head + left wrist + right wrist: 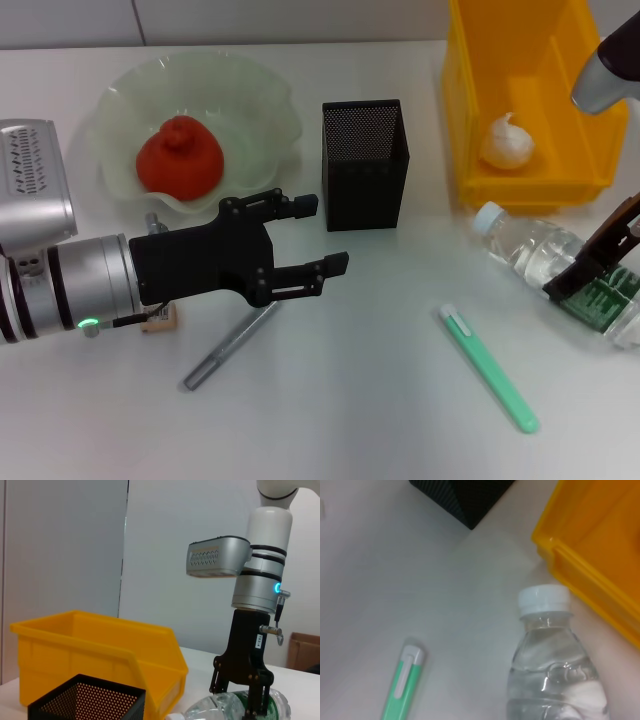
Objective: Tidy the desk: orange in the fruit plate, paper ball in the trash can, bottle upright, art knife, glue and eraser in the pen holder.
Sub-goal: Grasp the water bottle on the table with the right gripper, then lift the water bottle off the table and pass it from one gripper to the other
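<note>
At three o'clock my right gripper (590,275) closes on the lying bottle (545,255), orange (180,158) in fruit plate (260,100) and paper ball (507,142) in trash can (470,90) done, my spread, empty left gripper (312,235) above the art knife (230,347).

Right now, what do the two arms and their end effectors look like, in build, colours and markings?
Both arms match. The left end effector is matte black, with two jointed fingers on an angular black body. Behind it sit a silver cylindrical wrist with black rings, a small green light, and a grey vented module. The right end effector has the same black body with a white label, a silver wrist, a blue-lit ring, a thin cable, and a white upper arm.
</note>
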### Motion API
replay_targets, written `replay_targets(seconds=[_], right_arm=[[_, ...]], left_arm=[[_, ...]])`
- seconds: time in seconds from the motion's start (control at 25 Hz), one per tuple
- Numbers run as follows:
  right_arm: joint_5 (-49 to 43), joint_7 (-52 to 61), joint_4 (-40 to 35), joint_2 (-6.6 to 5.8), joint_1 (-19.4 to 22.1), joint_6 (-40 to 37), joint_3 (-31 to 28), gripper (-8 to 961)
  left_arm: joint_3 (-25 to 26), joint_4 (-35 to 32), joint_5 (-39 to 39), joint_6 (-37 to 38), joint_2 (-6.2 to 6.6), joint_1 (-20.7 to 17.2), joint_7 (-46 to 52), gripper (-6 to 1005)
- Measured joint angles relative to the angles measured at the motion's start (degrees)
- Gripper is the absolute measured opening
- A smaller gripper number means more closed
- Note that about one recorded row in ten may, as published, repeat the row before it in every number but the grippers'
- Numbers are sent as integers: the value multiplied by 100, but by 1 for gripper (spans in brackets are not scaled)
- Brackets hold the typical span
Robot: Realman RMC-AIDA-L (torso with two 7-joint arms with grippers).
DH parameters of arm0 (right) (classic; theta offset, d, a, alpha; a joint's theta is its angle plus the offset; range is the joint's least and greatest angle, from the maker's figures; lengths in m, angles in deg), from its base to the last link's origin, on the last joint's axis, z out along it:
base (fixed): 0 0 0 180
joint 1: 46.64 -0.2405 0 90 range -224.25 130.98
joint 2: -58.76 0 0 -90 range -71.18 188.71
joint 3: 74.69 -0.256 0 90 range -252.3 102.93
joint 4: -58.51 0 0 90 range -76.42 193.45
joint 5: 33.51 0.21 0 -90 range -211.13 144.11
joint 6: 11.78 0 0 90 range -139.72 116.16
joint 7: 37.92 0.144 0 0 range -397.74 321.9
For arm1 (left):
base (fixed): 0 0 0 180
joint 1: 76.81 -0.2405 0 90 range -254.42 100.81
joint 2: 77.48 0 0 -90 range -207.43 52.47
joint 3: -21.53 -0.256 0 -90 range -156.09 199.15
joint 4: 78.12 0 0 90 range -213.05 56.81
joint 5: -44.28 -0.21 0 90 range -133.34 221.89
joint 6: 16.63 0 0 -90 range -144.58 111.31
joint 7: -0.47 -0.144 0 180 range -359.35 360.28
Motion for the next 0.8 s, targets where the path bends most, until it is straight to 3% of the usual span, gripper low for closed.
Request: replay_targets(seconds=[0.56,0.8], right_arm=[[252,-1,-262,0,119,-33,-30,689],[867,-43,-1013,4,566,-305,-2,689]], left_arm=[[3,0,0,0,0,-27,-75,784],[2,0,3,0,0,-34,-75,785]])
